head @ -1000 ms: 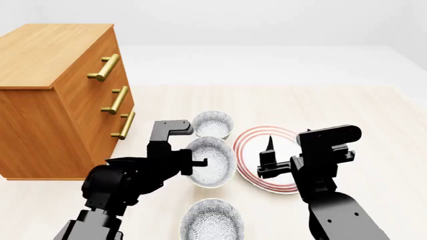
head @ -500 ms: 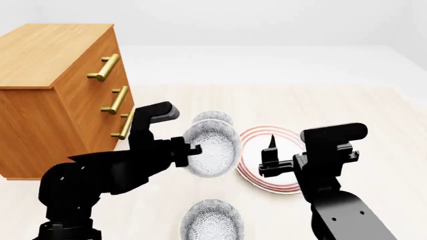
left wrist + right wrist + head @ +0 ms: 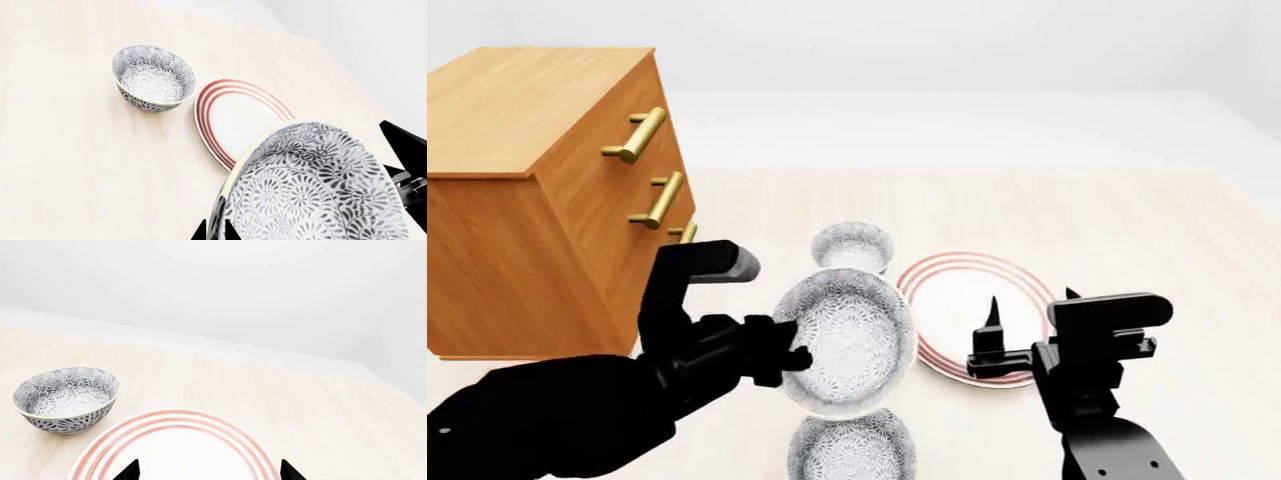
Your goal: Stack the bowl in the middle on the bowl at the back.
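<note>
while left claw (image 3: pixel 805 352) pinches its rim, middle bowl (image 3: pixel 847 340) tilts, mouth facing camera

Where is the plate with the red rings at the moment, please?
In the head view, the plate lies flat on the table, right of the lifted bowl in the middle and under the right gripper.

The bowl at the back (image 3: pixel 853 246) sits on the floor (image 3: pixel 1121 230) just left of and slightly behind the plate (image 3: pixel 961 300), with the chest of drawers (image 3: pixel 547 190) well to its left. The bowl in the middle (image 3: pixel 843 340) is held up off the floor in the left gripper (image 3: pixel 790 352), in front of the back bowl and left of the plate. A third bowl (image 3: pixel 851 452) lies nearest the robot, directly in front of the lifted one, and the right gripper (image 3: pixel 1021 340) hangs over the plate's near right edge.
</note>
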Tool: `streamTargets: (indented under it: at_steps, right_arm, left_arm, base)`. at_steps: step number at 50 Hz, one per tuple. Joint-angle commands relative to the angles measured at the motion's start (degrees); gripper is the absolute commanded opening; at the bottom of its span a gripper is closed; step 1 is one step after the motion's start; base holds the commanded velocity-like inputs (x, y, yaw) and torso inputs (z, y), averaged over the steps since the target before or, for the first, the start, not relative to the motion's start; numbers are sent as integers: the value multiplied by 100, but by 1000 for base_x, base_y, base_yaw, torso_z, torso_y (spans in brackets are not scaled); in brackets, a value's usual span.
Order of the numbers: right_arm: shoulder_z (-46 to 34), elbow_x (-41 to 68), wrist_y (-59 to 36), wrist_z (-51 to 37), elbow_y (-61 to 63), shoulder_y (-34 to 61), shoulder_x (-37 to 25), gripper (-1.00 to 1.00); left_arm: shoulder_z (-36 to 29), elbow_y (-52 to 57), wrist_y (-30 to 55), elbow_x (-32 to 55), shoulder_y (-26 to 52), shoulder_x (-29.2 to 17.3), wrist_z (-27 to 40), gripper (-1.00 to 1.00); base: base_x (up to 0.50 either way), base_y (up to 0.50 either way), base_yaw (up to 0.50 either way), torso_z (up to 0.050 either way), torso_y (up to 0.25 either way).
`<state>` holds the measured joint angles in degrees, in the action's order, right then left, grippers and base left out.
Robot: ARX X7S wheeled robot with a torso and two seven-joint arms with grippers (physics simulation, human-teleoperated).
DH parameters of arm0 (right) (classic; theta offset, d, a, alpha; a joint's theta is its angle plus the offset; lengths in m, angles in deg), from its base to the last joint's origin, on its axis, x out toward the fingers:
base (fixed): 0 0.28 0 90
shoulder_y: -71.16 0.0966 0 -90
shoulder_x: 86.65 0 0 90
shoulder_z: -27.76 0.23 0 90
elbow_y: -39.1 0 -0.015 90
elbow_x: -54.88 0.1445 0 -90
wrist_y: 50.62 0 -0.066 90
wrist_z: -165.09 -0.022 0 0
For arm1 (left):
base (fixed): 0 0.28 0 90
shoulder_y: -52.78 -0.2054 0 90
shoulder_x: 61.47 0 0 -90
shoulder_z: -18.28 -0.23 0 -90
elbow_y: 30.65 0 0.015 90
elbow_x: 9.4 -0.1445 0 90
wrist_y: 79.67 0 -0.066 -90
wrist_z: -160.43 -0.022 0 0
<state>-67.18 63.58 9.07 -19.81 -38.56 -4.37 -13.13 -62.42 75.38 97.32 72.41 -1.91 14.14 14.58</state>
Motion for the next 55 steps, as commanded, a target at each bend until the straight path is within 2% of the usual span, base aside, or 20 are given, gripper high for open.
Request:
streamTargets:
  at_steps: [1,13,35,50,55]
  right_arm:
    - [9,-7,96,-52,-8,-67,-21,100]
    - [12,39,-1,-77,47,-62,-46,100]
    - [40,149,38,-75,91,-125,-79,100]
    - [79,200,86,-99,73,-163,-109,100]
    - [85,215,104,-106,50,-162,-110,100]
  left_arm:
    - [91,508,-36,1087,-405,-276,506,-100]
    - [12,826,-214,1598,-796,-502,679,-100]
    - [-412,638,-407,996,-1179,-509,138,-100]
    - [-536,385,-616,1012,-1235,-565,306,-100]
    - [-649,233,-689,783,-1219,-557,174,-100]
  base:
    - [0,0,0,0,0]
    - [0,0,0,0,1]
    - [0,0,0,0,0]
    - [0,0,0,0,1]
    - [0,0,0,0,0]
